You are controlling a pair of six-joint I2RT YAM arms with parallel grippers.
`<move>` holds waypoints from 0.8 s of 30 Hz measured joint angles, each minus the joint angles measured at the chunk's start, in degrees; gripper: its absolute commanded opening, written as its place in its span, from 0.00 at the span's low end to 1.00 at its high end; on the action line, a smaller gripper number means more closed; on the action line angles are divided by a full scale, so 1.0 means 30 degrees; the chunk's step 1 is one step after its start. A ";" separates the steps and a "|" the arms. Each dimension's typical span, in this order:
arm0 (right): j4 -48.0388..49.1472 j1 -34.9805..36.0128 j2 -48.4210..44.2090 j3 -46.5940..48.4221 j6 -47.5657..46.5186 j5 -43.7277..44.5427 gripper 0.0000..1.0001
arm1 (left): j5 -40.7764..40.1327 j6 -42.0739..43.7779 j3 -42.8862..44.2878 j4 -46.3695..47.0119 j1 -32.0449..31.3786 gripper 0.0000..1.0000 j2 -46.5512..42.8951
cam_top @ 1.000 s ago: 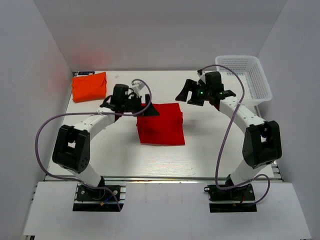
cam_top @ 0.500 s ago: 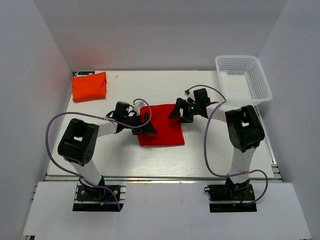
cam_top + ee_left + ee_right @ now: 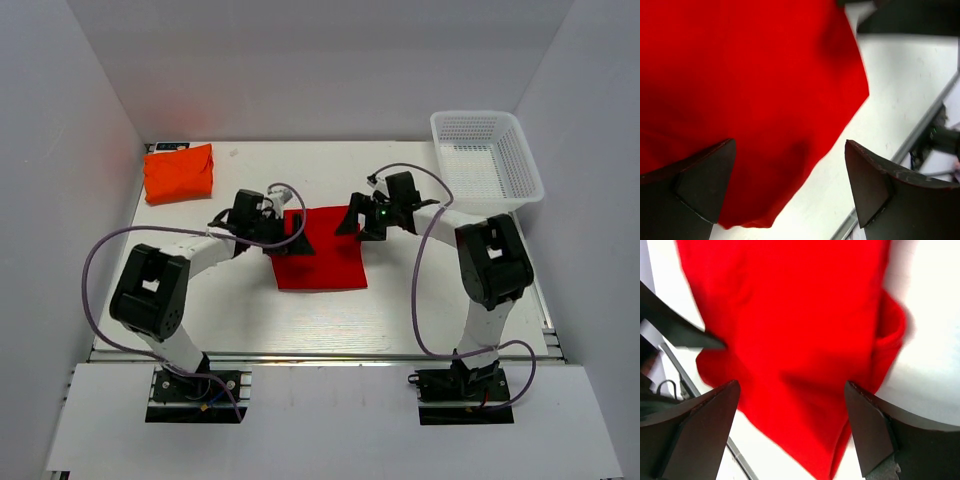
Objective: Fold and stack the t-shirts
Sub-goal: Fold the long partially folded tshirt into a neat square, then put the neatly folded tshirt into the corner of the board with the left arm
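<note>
The bright red t-shirt (image 3: pixel 322 255) lies folded into a rough square in the middle of the table. It fills the left wrist view (image 3: pixel 740 100) and the right wrist view (image 3: pixel 790 330). My left gripper (image 3: pixel 293 233) is open, low over the middle of the shirt's left side. My right gripper (image 3: pixel 358 222) is open, low over its far right corner. Neither holds cloth. The orange t-shirt (image 3: pixel 179 173) lies folded at the far left of the table, apart from both grippers.
A white mesh basket (image 3: pixel 486 160) stands at the far right corner. White walls close in the table on three sides. The table's metal front rail (image 3: pixel 320 355) runs along the near edge.
Both grippers came down from above the far side toward the red shirt's left and right sides. In the last half second they shifted slightly toward the far edge.
</note>
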 measured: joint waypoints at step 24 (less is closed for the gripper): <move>-0.3905 0.0488 -1.7223 -0.7519 -0.1960 0.9704 0.90 | -0.7978 -0.0685 0.0452 -0.2936 0.0474 1.00 -0.1326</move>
